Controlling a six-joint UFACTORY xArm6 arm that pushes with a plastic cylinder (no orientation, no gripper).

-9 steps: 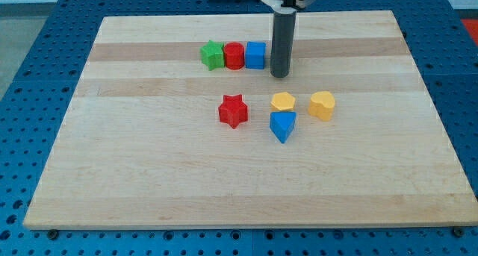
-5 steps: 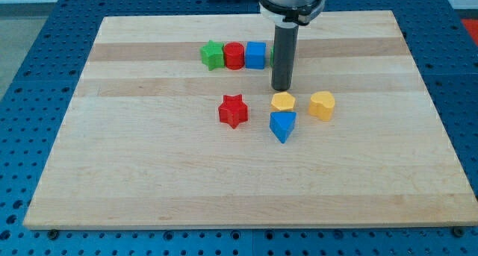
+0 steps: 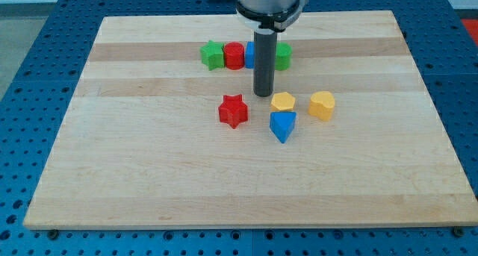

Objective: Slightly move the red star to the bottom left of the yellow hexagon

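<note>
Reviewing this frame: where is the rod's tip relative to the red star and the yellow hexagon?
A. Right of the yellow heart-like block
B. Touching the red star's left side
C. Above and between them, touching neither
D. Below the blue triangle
C: my tip sits toward the view's top between the red star and the yellow hexagon, with bare board visible around it.

Blue block [image 3: 249,54] half behind rod [image 3: 264,62]
</note>
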